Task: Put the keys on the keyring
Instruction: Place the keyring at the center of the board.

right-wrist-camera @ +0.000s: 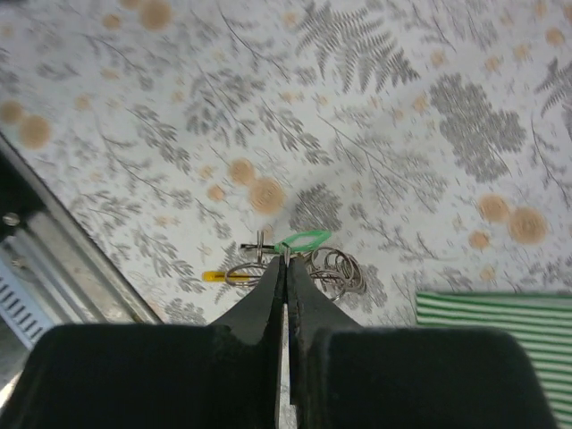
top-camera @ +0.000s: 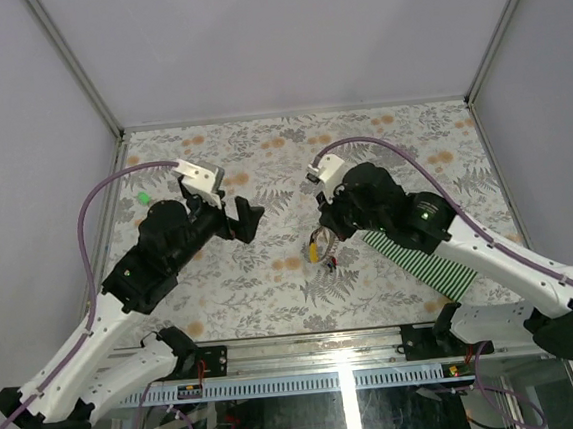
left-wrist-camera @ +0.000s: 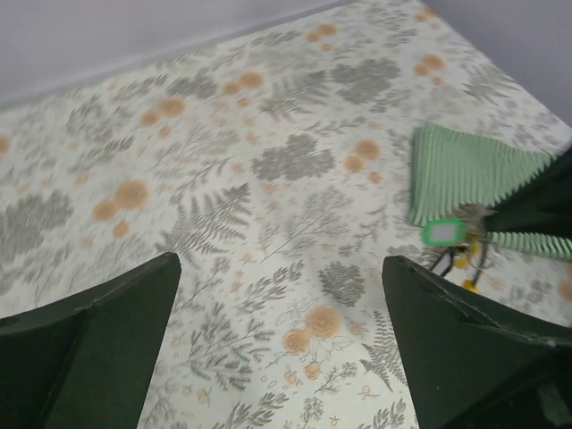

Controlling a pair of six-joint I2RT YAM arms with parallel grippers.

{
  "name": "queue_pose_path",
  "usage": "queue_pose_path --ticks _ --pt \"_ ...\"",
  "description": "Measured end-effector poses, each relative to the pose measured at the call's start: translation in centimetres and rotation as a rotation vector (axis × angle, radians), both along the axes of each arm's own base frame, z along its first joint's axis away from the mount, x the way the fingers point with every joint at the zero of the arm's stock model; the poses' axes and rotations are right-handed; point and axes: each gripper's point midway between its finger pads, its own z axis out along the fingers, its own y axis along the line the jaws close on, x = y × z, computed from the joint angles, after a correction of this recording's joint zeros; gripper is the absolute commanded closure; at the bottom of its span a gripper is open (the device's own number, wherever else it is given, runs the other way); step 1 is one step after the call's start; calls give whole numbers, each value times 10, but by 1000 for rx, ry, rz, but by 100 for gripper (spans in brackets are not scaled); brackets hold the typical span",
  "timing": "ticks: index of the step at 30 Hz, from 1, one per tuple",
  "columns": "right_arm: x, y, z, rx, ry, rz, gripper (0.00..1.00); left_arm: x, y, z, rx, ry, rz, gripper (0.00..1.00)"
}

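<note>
Right gripper [right-wrist-camera: 286, 262] fingers pressed shut, tips meeting the green key [right-wrist-camera: 308, 235], keyring [right-wrist-camera: 337, 270] coiled just right of them, grasp uncertain; left gripper [left-wrist-camera: 279, 340] gapes empty, farther off.

Even, soft light; left wrist view slightly blurred.

The right pincer [right-wrist-camera: 286, 264] has its tips pressed together over part of the keys [right-wrist-camera: 302, 239] and keyring [right-wrist-camera: 335, 270], can't tell which it's pinching. Striped mat [right-wrist-camera: 500, 326] beside it runs off frame.
</note>
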Motion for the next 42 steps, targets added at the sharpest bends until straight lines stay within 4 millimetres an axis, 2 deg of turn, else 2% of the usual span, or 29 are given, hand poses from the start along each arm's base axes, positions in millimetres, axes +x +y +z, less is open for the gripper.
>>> queue_pose_path --ticks 4,9,15,20,23,26,28,29,31,32,34,37,38,40,42 --pt "11 -5 -27 -121 35 -49 100 22 27 -26 -35 94 120 0" --pt "27 1 -63 -236 79 -66 100 34 39 -49 -69 196 206 0" --pt "52 21 -97 -287 144 -66 95 38 45 -66 -86 280 286 0" --pt "84 42 -117 -265 174 -70 92 38 54 -77 -86 328 342 0" --pt "101 55 -138 -259 204 -67 91 42 63 -85 -86 356 383 0" --pt "114 63 -158 -245 230 -71 84 50 76 -101 -85 402 439 0" --pt "121 66 -167 -232 244 -73 72 54 86 -116 -81 444 473 0" --pt "125 69 -169 -216 246 -75 68 55 91 -124 -83 469 487 0" --pt "130 74 -168 -181 245 -74 51 58 102 -140 -86 519 523 0" --pt "133 76 -165 -158 241 -73 46 59 106 -147 -90 543 537 0" --pt "141 81 -159 -117 222 -80 40 61 112 -155 -101 576 557 0" --pt "146 82 -150 -62 213 -99 23 65 116 -162 -114 609 581 0" --pt "144 78 -145 -44 213 -108 18 66 116 -164 -115 624 589 0" --pt "134 64 -131 -9 203 -126 1 69 117 -168 -109 653 610 0" --pt "119 47 -106 32 179 -148 1 74 118 -167 -103 674 631 0"
